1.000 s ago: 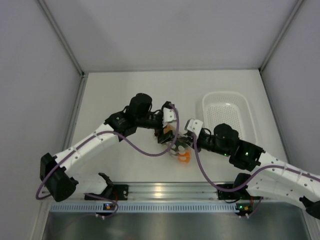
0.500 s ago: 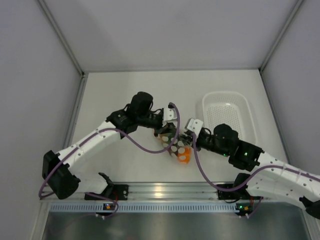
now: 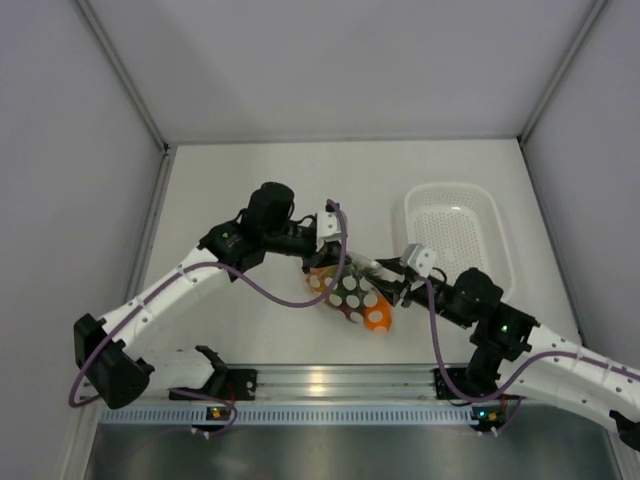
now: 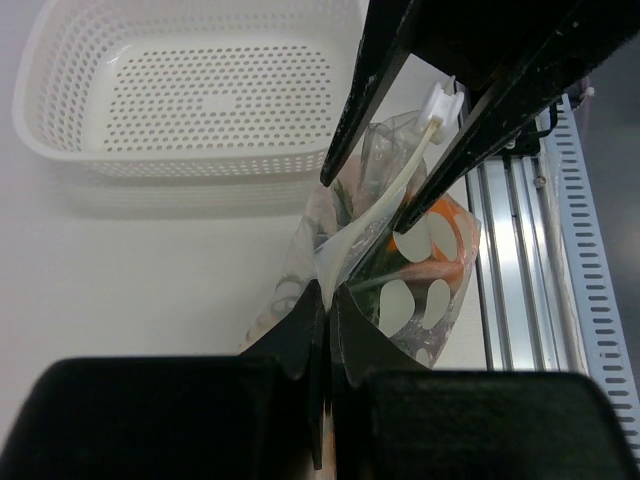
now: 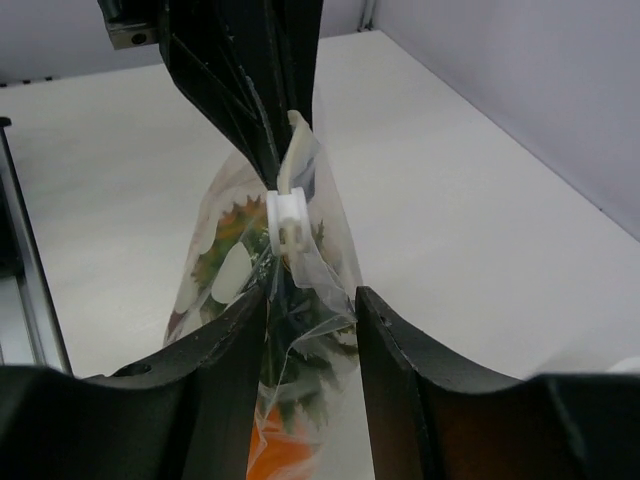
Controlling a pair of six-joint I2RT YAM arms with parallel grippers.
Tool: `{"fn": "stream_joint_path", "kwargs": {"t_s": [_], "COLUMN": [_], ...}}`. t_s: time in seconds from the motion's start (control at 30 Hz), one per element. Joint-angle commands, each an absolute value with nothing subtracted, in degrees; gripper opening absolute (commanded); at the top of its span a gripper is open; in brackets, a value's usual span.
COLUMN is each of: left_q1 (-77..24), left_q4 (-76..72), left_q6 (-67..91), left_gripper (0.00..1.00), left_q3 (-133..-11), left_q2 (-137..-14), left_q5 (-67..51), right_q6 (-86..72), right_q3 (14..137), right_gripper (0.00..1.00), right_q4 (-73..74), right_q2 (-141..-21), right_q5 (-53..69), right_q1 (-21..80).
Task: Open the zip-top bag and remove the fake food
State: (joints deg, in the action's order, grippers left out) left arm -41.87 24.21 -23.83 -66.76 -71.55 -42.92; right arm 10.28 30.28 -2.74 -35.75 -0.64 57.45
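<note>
White table (image 3: 250, 190), walled cell: zip-top bag (image 3: 350, 295) btwn both grippers.
L gripper (image 4: 322, 300) clamped on bag's top edge; R gripper (image 5: 310, 305) jaws apart, straddling the bag; fake food (image 3: 376, 318) inside; basket (image 3: 412, 215) just right, apart.

Overhead view far; wrist views close, share bag (image 4: 430, 290).

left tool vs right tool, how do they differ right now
The left tool is pinched shut on the top edge of the zip-top bag; the right tool has its jaws apart, with bag film between them. In the top view the left tool reaches in from the left, the right tool from the right. Both sit at the bag's zip end.
</note>
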Motion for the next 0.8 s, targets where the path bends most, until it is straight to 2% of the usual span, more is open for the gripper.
{"fn": "stream_joint_path", "kwargs": {"t_s": [0.0,0.2,0.4,0.53,0.77], "left_q1": [-41.66,-41.66,-41.66,-41.66,-41.66], "left_q4": [22.15,22.15,22.15,22.15,22.24], "left_q6": [-22.50,-21.97,-21.53,-21.18,-20.74], "left_gripper": [0.00,0.00,0.00,0.00,0.00], "left_q3": [-68.99,-69.43,-69.96,-69.87,-70.05], "left_q2": [-68.64,-67.41,-66.71,-66.62,-67.85], "left_q5": [-47.81,-49.22,-50.98,-50.63,-48.96], "right_q6": [7.39,5.27,6.15,5.98,6.59], "right_q3": [29.18,31.20,33.57,34.36,35.42], "right_gripper": [0.42,0.38,0.27,0.26,0.11], "right_q4": [-12.48,-13.19,-13.01,-13.45,-12.92], "right_q2": [-32.09,-31.73,-33.66,-34.36,-35.51], "right_q5": [-1.93,2.46,6.85,8.70,10.11], "right_q1": [56.60,56.43,56.51,56.51,56.51]}}
